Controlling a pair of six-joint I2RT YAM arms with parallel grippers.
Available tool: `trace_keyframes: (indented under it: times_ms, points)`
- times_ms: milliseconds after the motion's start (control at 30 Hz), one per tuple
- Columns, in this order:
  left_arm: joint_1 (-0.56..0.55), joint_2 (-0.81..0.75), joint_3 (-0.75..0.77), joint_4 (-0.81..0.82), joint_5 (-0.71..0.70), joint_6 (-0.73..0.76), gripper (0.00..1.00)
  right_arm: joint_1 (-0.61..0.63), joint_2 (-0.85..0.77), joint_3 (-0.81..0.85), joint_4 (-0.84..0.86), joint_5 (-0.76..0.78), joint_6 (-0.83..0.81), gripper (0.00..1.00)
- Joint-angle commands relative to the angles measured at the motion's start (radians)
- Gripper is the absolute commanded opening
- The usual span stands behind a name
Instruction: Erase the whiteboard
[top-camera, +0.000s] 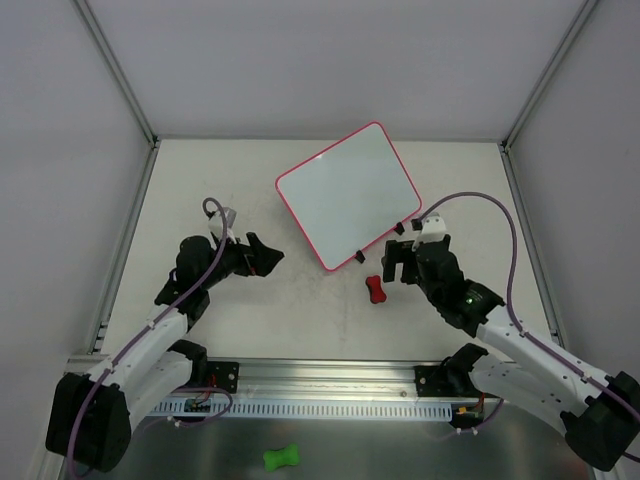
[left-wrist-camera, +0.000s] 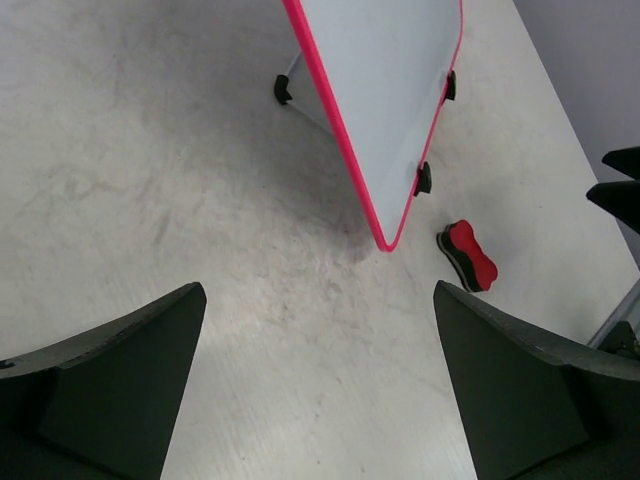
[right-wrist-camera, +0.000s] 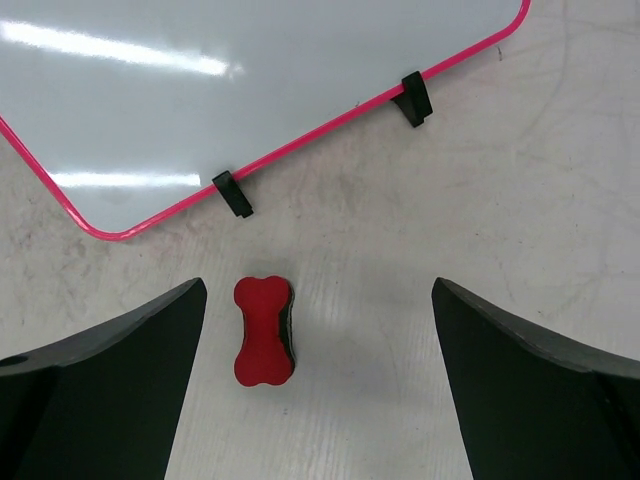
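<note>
The whiteboard (top-camera: 350, 195) lies tilted on the table, white with a pink-red frame and two black clips on its near edge; no marks show on it. It also shows in the left wrist view (left-wrist-camera: 390, 90) and the right wrist view (right-wrist-camera: 250, 90). The red bone-shaped eraser (top-camera: 375, 290) lies on the table just below the board's near edge, and shows in both wrist views (left-wrist-camera: 470, 255) (right-wrist-camera: 264, 332). My right gripper (top-camera: 395, 262) (right-wrist-camera: 320, 380) is open and empty, hovering above the eraser. My left gripper (top-camera: 265, 255) (left-wrist-camera: 320, 380) is open and empty, left of the board's near corner.
A green bone-shaped object (top-camera: 282, 458) lies below the metal rail (top-camera: 320, 385) at the table's near edge. Grey walls with metal posts enclose the table on three sides.
</note>
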Motion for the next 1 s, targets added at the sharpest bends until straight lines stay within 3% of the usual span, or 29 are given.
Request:
trace_keyframes:
  times_ms: [0,233,400,967]
  points:
    - [-0.007,-0.112,-0.042,-0.065,-0.105,0.061,0.99,-0.003,-0.06,-0.015,0.041,0.051,-0.03,0.99]
    - [-0.007,-0.33,-0.139,-0.082,-0.154,0.071,0.99,-0.003,-0.277,-0.182,0.205,0.037,-0.103,0.99]
    - [-0.007,-0.419,-0.201,-0.062,-0.194,0.07,0.99,-0.003,-0.311,-0.22,0.214,0.08,-0.105,0.99]
    - [-0.007,-0.396,-0.191,-0.043,-0.128,0.068,0.99,-0.003,-0.32,-0.236,0.22,0.082,-0.113,0.99]
